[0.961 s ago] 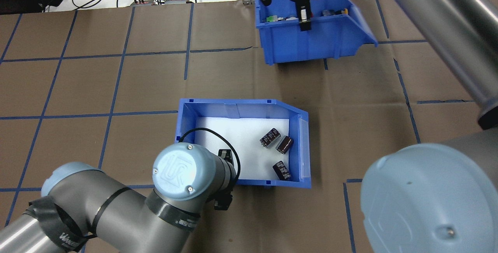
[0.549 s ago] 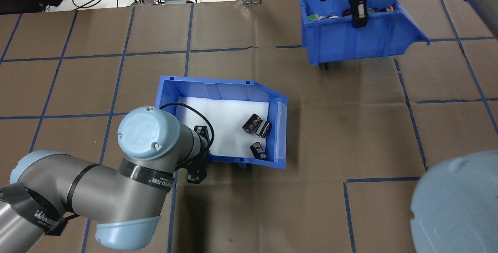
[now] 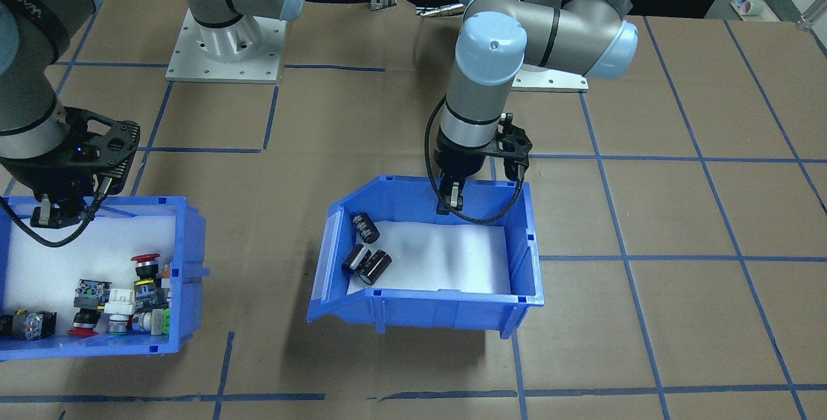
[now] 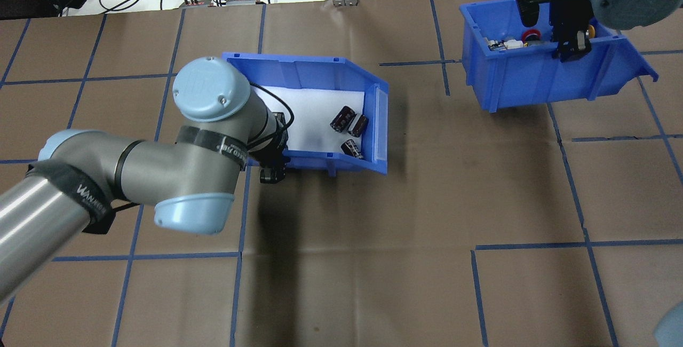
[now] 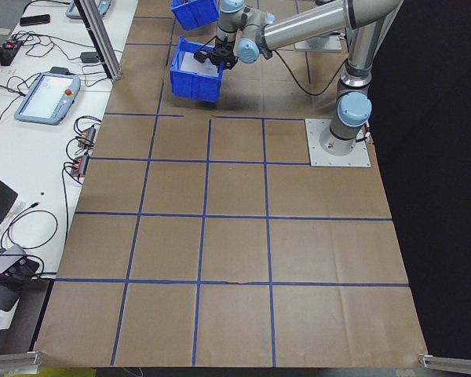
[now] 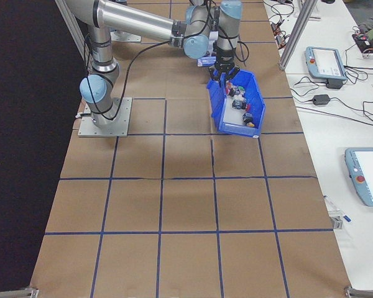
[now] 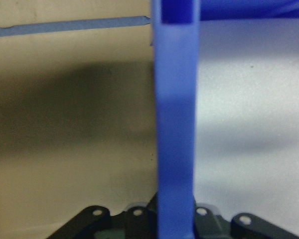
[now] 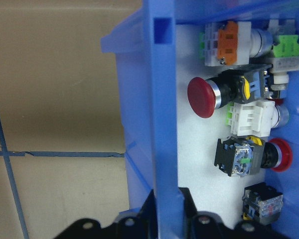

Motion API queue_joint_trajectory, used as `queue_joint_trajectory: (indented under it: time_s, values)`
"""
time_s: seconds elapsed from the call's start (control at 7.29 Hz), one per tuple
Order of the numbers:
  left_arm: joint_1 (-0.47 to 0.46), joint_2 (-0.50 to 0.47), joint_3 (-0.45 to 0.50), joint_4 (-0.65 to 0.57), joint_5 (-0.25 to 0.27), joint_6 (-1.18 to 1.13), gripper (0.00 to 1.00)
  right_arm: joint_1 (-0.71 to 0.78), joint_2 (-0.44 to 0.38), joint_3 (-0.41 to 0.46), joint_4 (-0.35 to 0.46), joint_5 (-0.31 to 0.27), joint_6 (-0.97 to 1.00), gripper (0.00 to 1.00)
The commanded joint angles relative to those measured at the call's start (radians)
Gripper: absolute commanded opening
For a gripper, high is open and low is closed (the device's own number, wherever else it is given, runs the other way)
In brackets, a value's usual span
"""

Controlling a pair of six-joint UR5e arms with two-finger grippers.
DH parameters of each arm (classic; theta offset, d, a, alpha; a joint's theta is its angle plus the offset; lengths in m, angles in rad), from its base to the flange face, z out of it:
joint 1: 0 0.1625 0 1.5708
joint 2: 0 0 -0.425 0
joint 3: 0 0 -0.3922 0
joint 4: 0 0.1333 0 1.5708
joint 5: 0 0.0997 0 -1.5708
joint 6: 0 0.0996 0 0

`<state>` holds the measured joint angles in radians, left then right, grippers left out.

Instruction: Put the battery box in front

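Look at the overhead view: your left pincer (image 4: 273, 161) is clamped on the side wall of the battery box (image 4: 315, 72), one finger inside, one outside, at the box's 7 o'clock corner. The box hangs tilted above the worktop (image 4: 373, 240), its shadow below it, sloped front toward 3 o'clock, and three dark cells (image 4: 349, 125) lie bunched near that front on the white foam. Your right pincer (image 4: 571, 48) is clamped on the wall of the push-button bin (image 4: 533, 83), at 2 o'clock from the battery box, well apart.
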<state>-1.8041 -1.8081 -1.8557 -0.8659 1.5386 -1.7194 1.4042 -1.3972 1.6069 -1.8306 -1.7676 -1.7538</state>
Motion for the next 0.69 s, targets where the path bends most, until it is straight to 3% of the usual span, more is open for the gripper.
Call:
queue_joint_trajectory:
  time_s: [0.0, 0.27, 0.55]
  values:
    - [-0.039, -0.164, 0.183, 0.004, -0.029, -0.075, 0.01, -0.045, -0.046, 0.066, -0.006, 0.039, -0.032, 0.00]
    - [-0.099, -0.276, 0.315, -0.001, -0.014, -0.127, 0.01, -0.048, -0.083, 0.122, -0.006, 0.039, -0.030, 0.00]
    - [-0.109, -0.304, 0.331, -0.002, -0.015, -0.141, 0.13, -0.048, -0.127, 0.183, -0.006, 0.036, -0.030, 0.00]
